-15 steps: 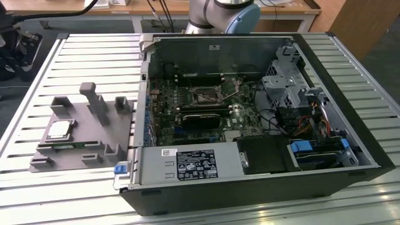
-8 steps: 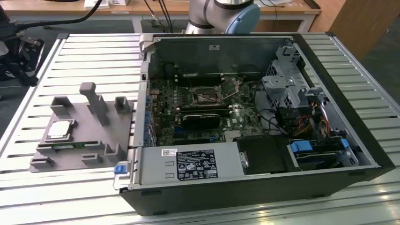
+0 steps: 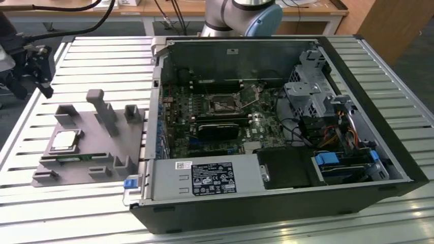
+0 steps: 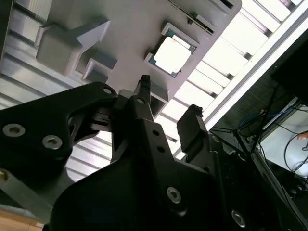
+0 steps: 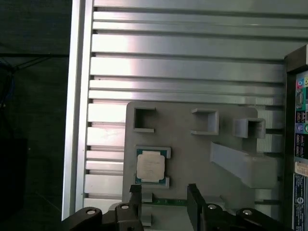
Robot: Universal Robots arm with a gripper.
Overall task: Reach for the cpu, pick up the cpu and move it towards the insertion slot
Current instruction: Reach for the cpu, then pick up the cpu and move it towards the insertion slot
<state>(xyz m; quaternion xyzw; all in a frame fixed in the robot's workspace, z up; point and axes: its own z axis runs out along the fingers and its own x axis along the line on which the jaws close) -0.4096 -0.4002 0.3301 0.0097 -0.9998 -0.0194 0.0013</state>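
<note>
The cpu, a small silvery square chip with a blue-green rim, lies flat in a recess of the grey holder plate on the exterior view's left. In both wrist views the cpu sits just beyond my fingertips. My gripper hangs above the table's far left part, apart from the chip. It is open, with nothing between the black fingers. The insertion slot, a dark square socket with a shiny frame, sits on the green board inside the open computer case.
The open computer case takes up the middle and the exterior view's right, with a labelled power supply at its front. The holder plate carries upright grey posts and a narrow green memory stick. All rests on a slatted aluminium table.
</note>
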